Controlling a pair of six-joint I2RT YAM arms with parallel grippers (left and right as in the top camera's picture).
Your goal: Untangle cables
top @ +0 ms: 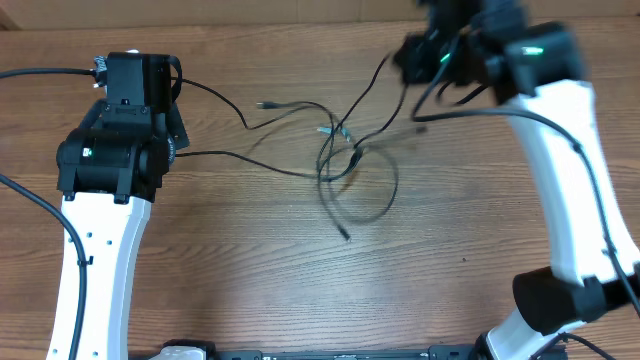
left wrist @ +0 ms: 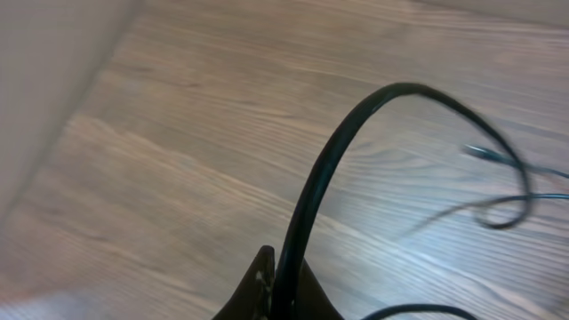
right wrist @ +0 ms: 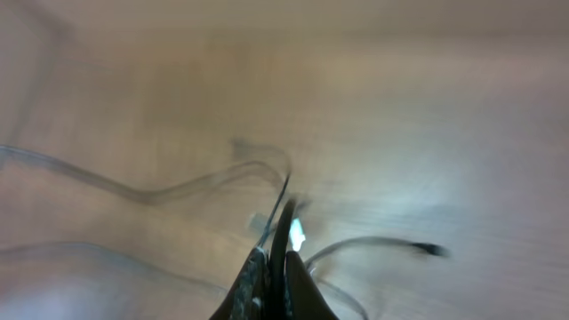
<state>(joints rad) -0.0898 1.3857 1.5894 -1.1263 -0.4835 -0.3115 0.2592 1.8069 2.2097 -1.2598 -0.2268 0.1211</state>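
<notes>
The cables (top: 340, 160) lie in a loose knot of thin black loops at the middle of the wooden table (top: 250, 260), nearer its far edge than its near one. One plug end (top: 265, 103) points left of the knot and another (top: 345, 235) trails toward the near side. The left gripper (left wrist: 277, 289) sits at the far left, close to the table's far edge. Its jaws are pressed together on a black cord that arcs up and away to the right in the left wrist view, and from above two strands run from that arm to the knot. The right gripper (right wrist: 277, 267) is at the far right, blurred, right by the far edge. Its jaws are closed too, with a thin strand seeming to come out between the tips. Bare wood spreads wide in front of the knot, between the two white arms.
</notes>
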